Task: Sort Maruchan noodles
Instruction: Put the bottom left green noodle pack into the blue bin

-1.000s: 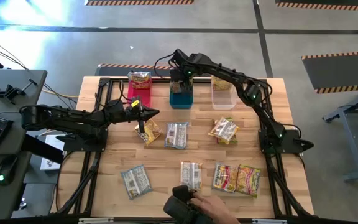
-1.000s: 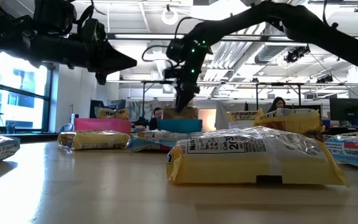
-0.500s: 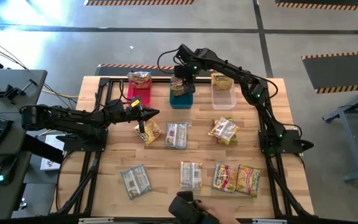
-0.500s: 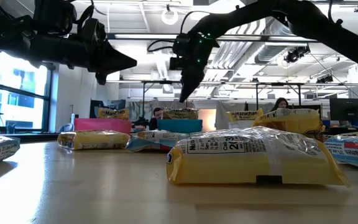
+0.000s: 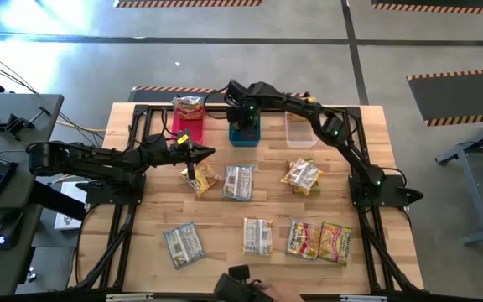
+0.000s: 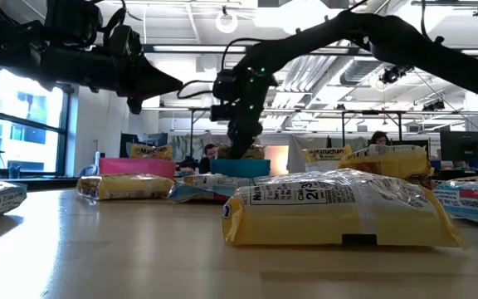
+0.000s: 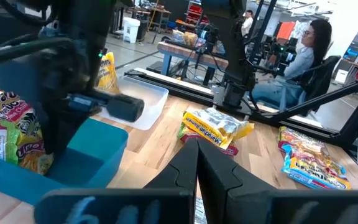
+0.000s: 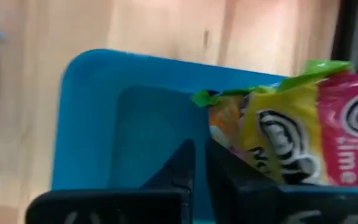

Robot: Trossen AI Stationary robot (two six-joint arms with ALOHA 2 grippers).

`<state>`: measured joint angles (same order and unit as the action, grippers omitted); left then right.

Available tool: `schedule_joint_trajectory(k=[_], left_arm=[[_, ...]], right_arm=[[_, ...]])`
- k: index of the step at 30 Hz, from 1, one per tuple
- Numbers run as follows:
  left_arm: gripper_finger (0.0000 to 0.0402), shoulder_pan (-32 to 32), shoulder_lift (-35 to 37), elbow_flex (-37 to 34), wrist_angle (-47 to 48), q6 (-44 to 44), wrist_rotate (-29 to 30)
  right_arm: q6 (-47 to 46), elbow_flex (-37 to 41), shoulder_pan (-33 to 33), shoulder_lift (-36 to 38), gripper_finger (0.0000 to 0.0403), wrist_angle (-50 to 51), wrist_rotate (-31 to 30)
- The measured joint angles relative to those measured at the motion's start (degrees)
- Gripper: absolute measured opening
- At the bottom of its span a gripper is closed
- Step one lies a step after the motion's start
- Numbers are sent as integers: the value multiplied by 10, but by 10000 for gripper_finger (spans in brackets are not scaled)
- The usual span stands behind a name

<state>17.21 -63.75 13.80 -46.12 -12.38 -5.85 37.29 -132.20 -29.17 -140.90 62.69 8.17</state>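
Right tool [image 5: 246,120], clenched empty, hovers over the blue plastic bin [image 8: 129,130] holding a yellow-and-pink crinkly noodle packet [image 8: 297,137]; left tool [image 5: 193,154] clenched.

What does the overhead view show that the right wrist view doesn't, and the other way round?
Only the high view shows the whole table, the pink bin and clear bin, the loose noodle packets such as the grey one, and the left gripper hanging shut above a yellow packet. Only the right wrist view shows the lime-flavour packet close up, lying inside the bin. Both show the blue bin and the shut right gripper over it.
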Motion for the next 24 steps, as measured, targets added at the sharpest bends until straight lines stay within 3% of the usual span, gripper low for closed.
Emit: schedule_joint_trajectory(k=[8,24], left_arm=[[0,0,0,0,1,1,0],[0,0,0,0,18,1,14]], right_arm=[[-58,0,6,-4,3,-36,-61],[-84,0,19,-19,0,-5,-34]])
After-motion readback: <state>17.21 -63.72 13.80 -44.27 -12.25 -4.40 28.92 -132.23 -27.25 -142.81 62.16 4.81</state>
